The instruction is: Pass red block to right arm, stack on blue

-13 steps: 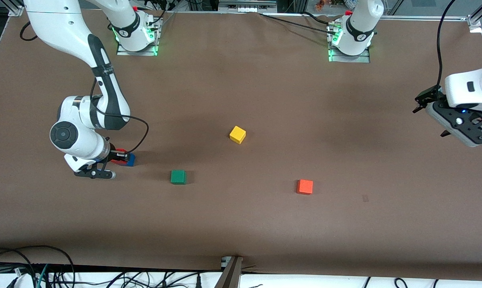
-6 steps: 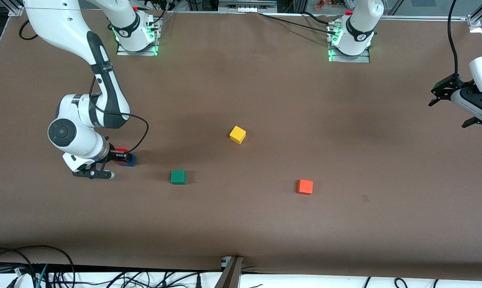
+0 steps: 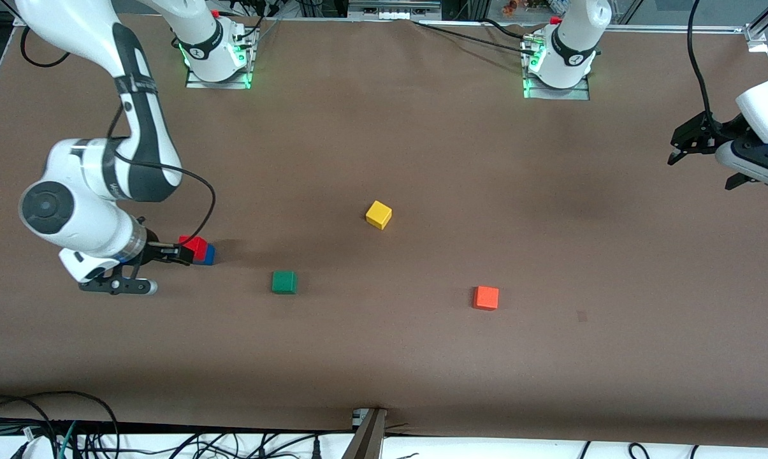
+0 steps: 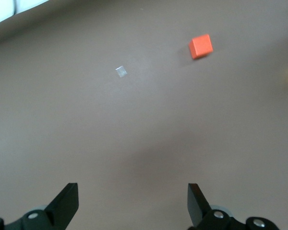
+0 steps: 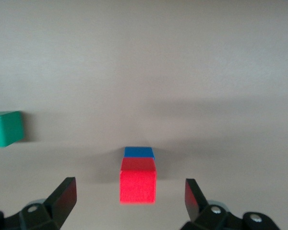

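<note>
Brown paper-covered desk [image 3: 384, 357], carrying five small coloured cubes. Small pure-red cube [image 3: 194, 245] rests on top of the small solid blue cube [image 3: 208, 255] toward the right arm's end of the desk; the wrist view of that arm shows red [image 5: 138, 186] sitting on blue [image 5: 138, 152] with the blue edge showing past it. Right gripper [image 3: 178, 254], slim and black, is released, its fingers spread wide and clear of the red cube on both sides, just beside the stack. Small green cube [image 3: 284, 282] lies near the stack, toward the desk's middle and nearer the front camera. Small yellow cube [image 3: 378, 214] sits at the middle, farther from the front camera than the green one. Small orange cube [image 3: 485, 298] lies toward the left arm's end. Left gripper [image 3: 702, 141], a spread black claw, is released and holds nothing, waiting over the desk's edge at its own end.
</note>
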Action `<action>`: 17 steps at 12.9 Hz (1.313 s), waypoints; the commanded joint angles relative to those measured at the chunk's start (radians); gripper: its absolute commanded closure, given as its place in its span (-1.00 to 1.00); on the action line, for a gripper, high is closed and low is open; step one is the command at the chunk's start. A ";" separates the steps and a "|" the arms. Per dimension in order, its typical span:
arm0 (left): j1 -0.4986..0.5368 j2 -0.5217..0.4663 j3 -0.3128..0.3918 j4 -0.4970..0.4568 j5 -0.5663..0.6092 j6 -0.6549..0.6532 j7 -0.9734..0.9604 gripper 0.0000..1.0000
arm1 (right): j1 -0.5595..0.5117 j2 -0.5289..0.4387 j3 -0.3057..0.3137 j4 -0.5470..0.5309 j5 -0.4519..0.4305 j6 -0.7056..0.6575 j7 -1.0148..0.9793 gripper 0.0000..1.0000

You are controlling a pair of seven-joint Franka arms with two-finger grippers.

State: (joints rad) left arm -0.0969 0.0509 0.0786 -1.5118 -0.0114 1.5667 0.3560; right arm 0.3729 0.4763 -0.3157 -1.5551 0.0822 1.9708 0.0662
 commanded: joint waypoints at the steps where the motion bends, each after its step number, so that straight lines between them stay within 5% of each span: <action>1: -0.007 -0.037 -0.022 -0.025 0.011 0.001 -0.185 -1.00 | -0.005 0.007 -0.023 0.165 -0.012 -0.188 -0.092 -1.00; 8: -0.006 -0.042 -0.048 -0.018 0.042 -0.039 -0.279 -1.00 | -0.023 -0.072 -0.017 0.376 -0.012 -0.533 -0.200 -1.00; 13: -0.006 -0.037 -0.048 0.005 0.044 -0.036 -0.276 -1.00 | -0.136 -0.312 0.151 0.188 -0.047 -0.566 -0.213 -1.00; 17: 0.002 -0.019 -0.045 0.031 0.042 -0.045 -0.269 -1.00 | -0.183 -0.536 0.159 0.005 -0.047 -0.567 -0.210 -1.00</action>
State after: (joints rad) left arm -0.0984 0.0225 0.0337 -1.5018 0.0053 1.5324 0.0888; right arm 0.2307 0.0727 -0.1840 -1.3927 0.0502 1.3853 -0.1293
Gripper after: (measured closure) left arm 0.000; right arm 0.000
